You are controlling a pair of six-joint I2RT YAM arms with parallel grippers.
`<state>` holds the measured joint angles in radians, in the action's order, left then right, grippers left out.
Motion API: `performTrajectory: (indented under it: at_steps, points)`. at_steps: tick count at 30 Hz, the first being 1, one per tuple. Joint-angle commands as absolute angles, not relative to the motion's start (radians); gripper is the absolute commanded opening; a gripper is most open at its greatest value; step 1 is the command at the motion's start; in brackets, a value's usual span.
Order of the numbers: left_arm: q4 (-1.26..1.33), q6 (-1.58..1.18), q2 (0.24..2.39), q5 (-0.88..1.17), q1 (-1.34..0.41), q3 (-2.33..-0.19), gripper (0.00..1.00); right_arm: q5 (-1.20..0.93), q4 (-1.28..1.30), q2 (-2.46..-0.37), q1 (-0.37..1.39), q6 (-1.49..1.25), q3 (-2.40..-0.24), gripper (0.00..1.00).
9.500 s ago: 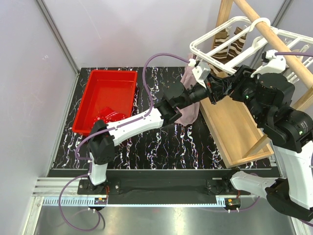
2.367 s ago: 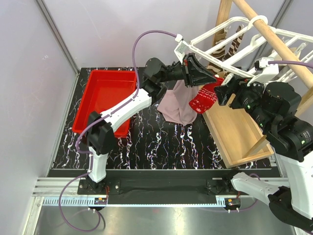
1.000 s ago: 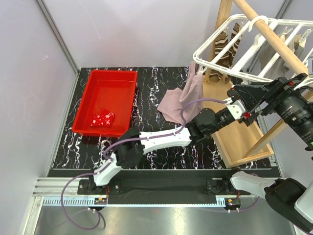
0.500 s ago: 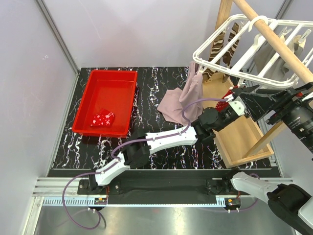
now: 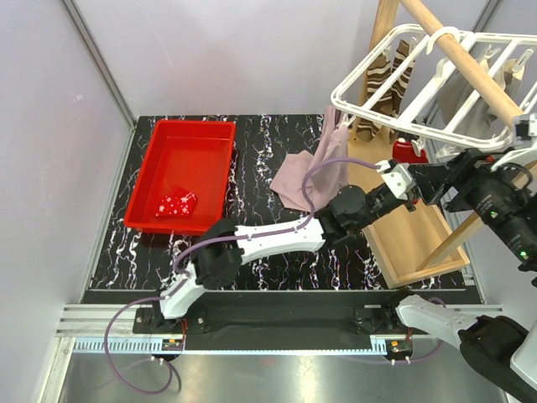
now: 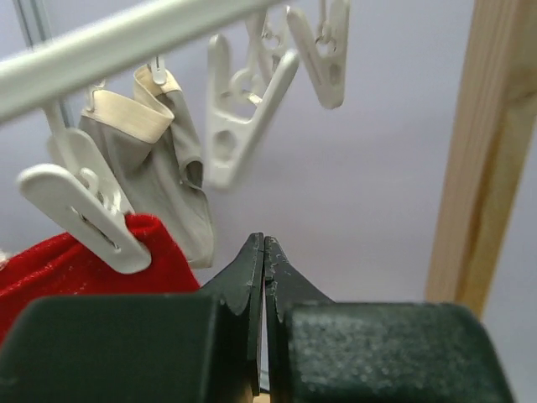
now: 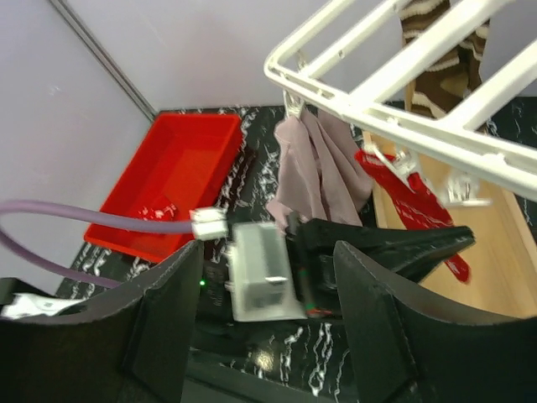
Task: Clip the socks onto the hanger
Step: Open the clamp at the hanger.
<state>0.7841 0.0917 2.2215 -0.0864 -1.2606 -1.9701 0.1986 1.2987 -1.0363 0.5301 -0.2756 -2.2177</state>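
Now in hand: by my reading, backing away from a red fabric sock [image 7: 411, 197] that hangs pinched in a small white plastic clip [image 6: 84, 218], then fetching the next one.
Hanger: the white plastic grid hanger [image 7: 377, 111] hangs from a wooden pole [image 5: 470, 63] above the far right corner of the black marbled worktop [image 5: 277, 243].
Already hung: a brown-and-cream striped sock [image 5: 393, 80], a beige-grey sock [image 6: 159, 168], the red one, and a mauve-pink sock [image 5: 329, 155] whose lower end lies on the worktop near the far edge.
Left to hang: one loose red sock with white specks [image 5: 176, 204], in the red plastic tub [image 5: 193, 124] along the left edge, toward the far left corner.
Left arm: the left fingers [image 6: 242, 281] are pressed together on nothing, just below and beside the clip holding the red sock.
Right arm: the right fingers [image 7: 151, 336] are spread wide and empty, facing the left fingers from the right-edge side.
Free clips: empty white clips [image 6: 243, 117] dangle just above the left fingers.
Doing it well: draw the left fingers down and back toward the near edge before swinging, so that neither the dangling clips nor the red sock is brushed loose. Keep off the right fingers close by. Then part the fingers over the tub and pinch the loose sock by its cuff, leaving an edge free to feed into a clip.
Risk: a nudge would likely set the hanger swinging on the pole.
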Motion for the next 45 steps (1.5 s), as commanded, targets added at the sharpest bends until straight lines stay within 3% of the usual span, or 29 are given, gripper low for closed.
performTrajectory:
  at_steps: [1, 4, 6, 19, 28, 32, 39, 45]
  points:
    - [0.828, 0.025, 2.050, -0.023, -1.255, -1.924, 0.00, 0.262, 1.322, -1.045, 0.535, -0.261, -2.178, 0.69]
    - [0.790, 0.048, 2.023, -0.009, -1.256, -1.908, 0.38, 0.262, 1.322, -1.048, 0.535, -0.262, -2.190, 0.69]
    - [0.760, 0.073, 2.045, -0.006, -1.252, -1.945, 0.54, 0.246, 1.328, -1.063, 0.535, -0.264, -2.247, 0.69]
    - [0.692, 0.170, 2.220, -0.015, -1.249, -2.189, 0.73, 0.192, 1.315, -1.060, 0.535, -0.262, -2.290, 0.69]
    - [0.710, 0.163, 2.273, -0.043, -1.243, -2.238, 0.69, 0.180, 1.287, -1.045, 0.535, -0.259, -2.254, 0.69]
    - [0.716, 0.137, 2.287, -0.043, -1.239, -2.246, 0.55, 0.175, 1.284, -1.043, 0.537, -0.259, -2.246, 0.69]
    - [0.680, 0.095, 2.241, -0.009, -1.229, -2.203, 0.19, 0.242, 1.293, -1.042, 0.537, -0.245, -2.211, 0.68]
    - [0.672, 0.026, 2.097, 0.032, -1.207, -2.021, 0.11, 0.317, 1.307, -1.049, 0.535, -0.244, -2.168, 0.68]
